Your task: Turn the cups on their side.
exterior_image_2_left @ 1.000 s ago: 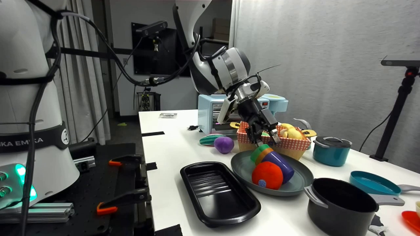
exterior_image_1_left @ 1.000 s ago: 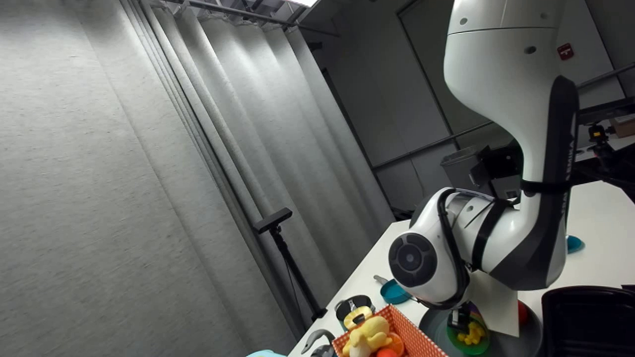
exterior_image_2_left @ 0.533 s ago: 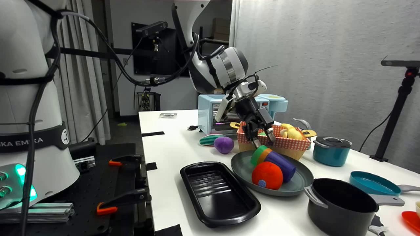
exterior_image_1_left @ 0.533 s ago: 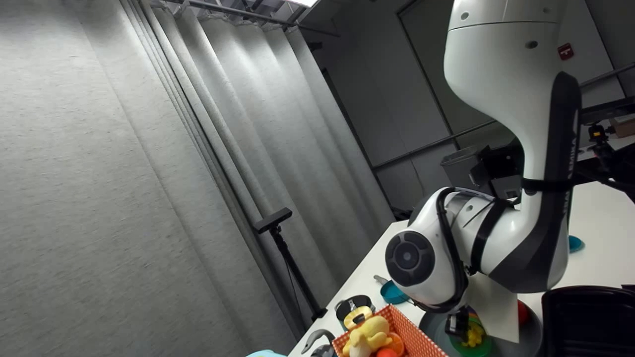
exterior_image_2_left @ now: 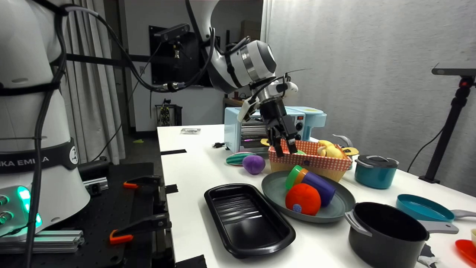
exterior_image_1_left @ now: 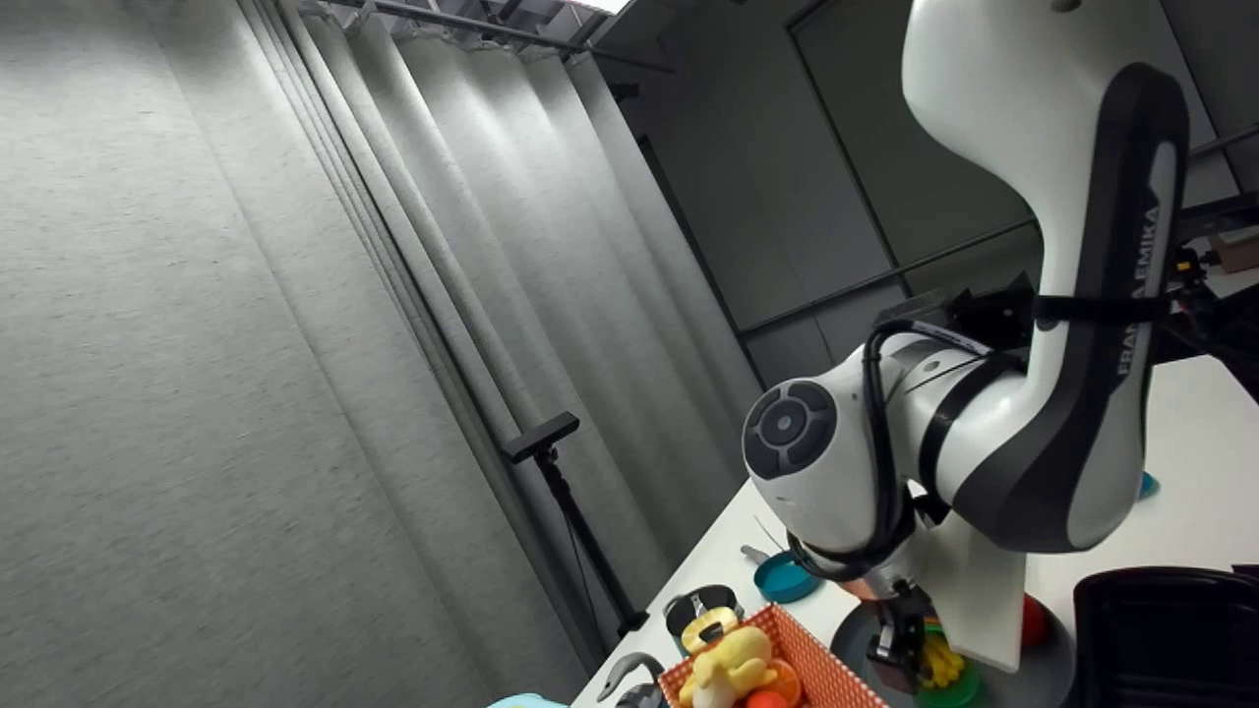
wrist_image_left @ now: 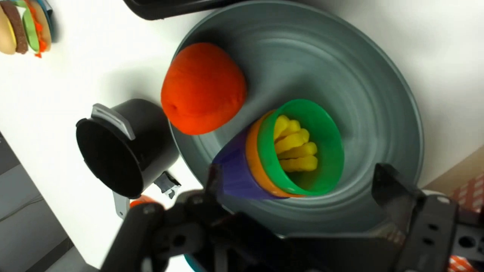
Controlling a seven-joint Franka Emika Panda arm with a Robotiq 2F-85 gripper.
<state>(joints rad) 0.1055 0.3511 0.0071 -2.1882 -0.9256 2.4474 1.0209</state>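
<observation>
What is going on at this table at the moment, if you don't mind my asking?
A robot arm is working with nested green, orange and purple cups; the task is to turn them on their side. They lie on their side on the gray plate, beside a red-orange round toy, with yellow pieces showing inside. The jaws stand open near the cups and hold nothing, so the turning looks done for this stack.
</observation>
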